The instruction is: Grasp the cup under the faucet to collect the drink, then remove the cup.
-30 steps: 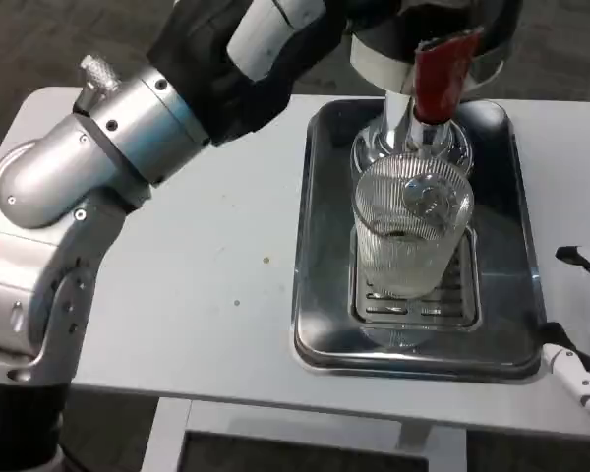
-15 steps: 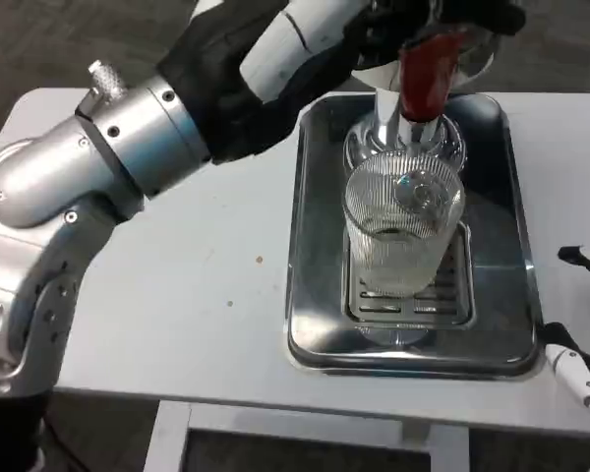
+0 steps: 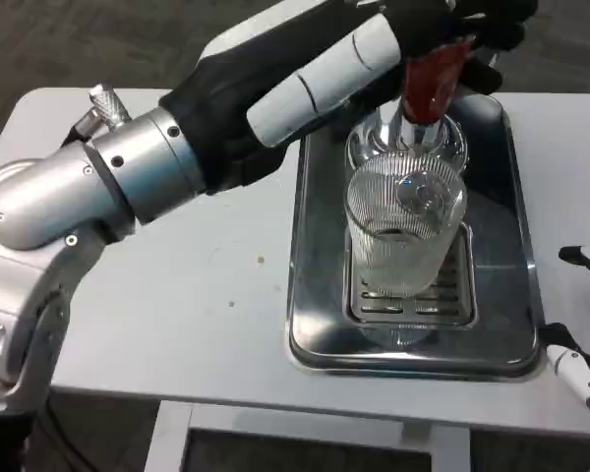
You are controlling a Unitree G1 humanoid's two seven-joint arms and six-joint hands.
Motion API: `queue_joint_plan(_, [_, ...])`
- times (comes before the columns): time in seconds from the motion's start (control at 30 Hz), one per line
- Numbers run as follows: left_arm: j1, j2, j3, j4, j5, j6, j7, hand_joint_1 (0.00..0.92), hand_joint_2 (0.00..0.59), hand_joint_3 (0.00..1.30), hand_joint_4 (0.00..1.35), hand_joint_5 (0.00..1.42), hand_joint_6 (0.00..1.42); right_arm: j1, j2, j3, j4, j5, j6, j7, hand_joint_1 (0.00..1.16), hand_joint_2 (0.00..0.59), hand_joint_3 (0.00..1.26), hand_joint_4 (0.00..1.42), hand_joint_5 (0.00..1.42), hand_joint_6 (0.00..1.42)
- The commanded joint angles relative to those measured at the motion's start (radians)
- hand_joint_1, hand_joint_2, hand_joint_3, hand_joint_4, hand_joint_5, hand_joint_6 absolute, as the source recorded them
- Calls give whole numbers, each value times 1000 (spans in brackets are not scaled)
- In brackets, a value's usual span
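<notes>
A ribbed clear glass cup (image 3: 403,246) stands upright on the slotted drip grate (image 3: 454,293) of a steel tray (image 3: 310,246), right under the faucet. The faucet's red lever (image 3: 431,84) rises above a chrome base (image 3: 372,147) just behind the cup. My left hand (image 3: 428,25) reaches in from the left at the top of the picture, its black fingers wrapped over the top of the red lever. My right hand (image 3: 578,366) sits low at the right edge beside the tray with its fingers apart and nothing in them. How much liquid is in the cup is unclear.
The white table (image 3: 206,295) stretches to the left of the tray, with a few small specks on it. My left forearm (image 3: 128,177) crosses above the table's left half toward the faucet. The table's front edge runs close below the tray.
My left arm has moved lower, bringing the hand down over the top of the red lever. The cup and the right hand stay in place; the view shifted slightly.
</notes>
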Motion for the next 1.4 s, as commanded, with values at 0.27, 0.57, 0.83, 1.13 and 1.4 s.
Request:
queue_joint_plan(0.27, [50, 48, -65, -30, 79, -82, -51, 0, 68, 186, 130, 243, 191, 24, -1, -9, -20, 24, 13, -11, 412, 485, 114, 0, 0, 50])
queue_joint_plan(0.57, [54, 65, -89, -11, 132, -140, -56, 0, 67, 186, 130, 240, 181, 24, -7, -8, -18, 31, 23, -10, 412, 485, 114, 0, 0, 50])
queue_joint_plan(0.83, [56, 77, -108, 6, 171, -196, -53, 0, 68, 176, 121, 231, 162, 29, -7, -7, -20, 32, 30, -10, 412, 485, 114, 0, 0, 50])
queue_joint_plan(1.13, [51, 101, -127, 14, 238, -266, -61, 0, 70, 175, 115, 221, 161, 29, -6, 0, -23, 30, 40, -9, 412, 485, 114, 0, 0, 50])
queue_joint_plan(1.4, [60, 108, -136, 17, 249, -291, -60, 0, 69, 168, 111, 217, 158, 28, -3, 7, -26, 28, 49, -12, 412, 485, 114, 0, 0, 50])
